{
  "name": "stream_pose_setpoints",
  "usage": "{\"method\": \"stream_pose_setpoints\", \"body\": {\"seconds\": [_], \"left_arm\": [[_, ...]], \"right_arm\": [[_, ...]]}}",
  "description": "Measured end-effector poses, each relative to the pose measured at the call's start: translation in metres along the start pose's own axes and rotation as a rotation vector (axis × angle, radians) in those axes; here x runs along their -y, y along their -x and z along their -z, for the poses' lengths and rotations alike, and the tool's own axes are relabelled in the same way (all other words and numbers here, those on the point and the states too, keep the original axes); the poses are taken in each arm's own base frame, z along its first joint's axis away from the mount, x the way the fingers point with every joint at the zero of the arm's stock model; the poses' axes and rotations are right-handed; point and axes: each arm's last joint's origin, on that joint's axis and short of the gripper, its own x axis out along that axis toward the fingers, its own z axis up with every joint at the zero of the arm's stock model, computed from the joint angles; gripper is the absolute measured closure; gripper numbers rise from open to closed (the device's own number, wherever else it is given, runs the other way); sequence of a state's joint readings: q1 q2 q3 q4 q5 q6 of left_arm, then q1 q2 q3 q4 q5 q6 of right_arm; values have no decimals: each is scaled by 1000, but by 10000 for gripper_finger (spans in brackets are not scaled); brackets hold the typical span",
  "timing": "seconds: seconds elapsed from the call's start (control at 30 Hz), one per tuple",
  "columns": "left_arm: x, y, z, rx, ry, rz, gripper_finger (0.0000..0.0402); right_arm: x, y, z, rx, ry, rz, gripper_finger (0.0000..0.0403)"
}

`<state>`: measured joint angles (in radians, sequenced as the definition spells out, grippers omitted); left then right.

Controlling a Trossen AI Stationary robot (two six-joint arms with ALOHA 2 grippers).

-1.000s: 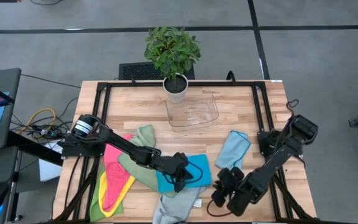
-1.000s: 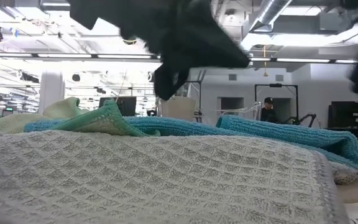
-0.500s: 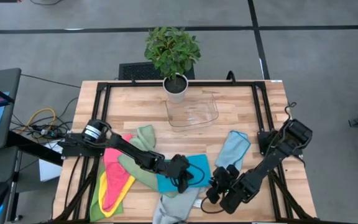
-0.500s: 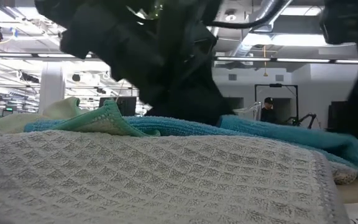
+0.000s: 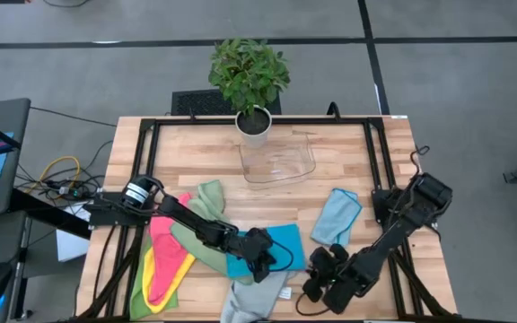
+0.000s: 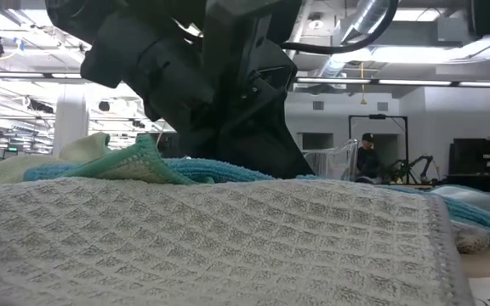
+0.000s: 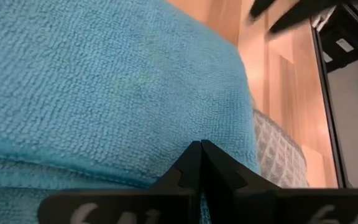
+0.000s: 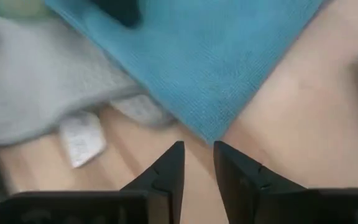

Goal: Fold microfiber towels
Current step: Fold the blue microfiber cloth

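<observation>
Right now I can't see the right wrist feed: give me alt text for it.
The right pincer hangs slightly open over bare wood, just short of a corner of the blue towel. A grey towel with a white tag lies partly under the blue one.

Right gripper [image 8: 197,163] fingers slightly apart, holding nothing, above bare wood table [image 8: 303,124], just off blue towel [image 8: 210,56] corner; grey towel [image 8: 48,99] alongside.

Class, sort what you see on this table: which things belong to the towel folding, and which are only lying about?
Belong to the job:
- bright blue towel
- grey towel
- light blue towel
- green towel
- pink towel
- yellow towel

Just lying about:
- potted plant
- clear plastic tray
</observation>
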<state>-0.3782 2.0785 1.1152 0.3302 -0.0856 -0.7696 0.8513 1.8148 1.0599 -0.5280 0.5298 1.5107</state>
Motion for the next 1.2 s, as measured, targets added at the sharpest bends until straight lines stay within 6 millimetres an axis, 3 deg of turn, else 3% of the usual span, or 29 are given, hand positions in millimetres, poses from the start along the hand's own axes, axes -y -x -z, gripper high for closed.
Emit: {"method": "stream_pose_setpoints", "body": {"seconds": [0.1,0.2,0.43,0.7,1.0,1.2], "left_arm": [[0,0,0,0,0,0,402],[0,0,0,0,1,1,402],[0,0,0,-4,3,1,401],[1,2,-2,-43,38,50,401],[7,34,-34,-65,54,99,401],[17,64,-38,-106,15,22,401]], "right_arm": [[1,18,-7,119,1,-23,291],[0,18,-13,209,-12,-23,291],[-17,-25,-10,173,59,-100,291],[-12,-56,-7,92,36,-49,291],[-13,-48,-10,61,99,-61,291],[-28,-26,-25,133,170,-150,291]]}}
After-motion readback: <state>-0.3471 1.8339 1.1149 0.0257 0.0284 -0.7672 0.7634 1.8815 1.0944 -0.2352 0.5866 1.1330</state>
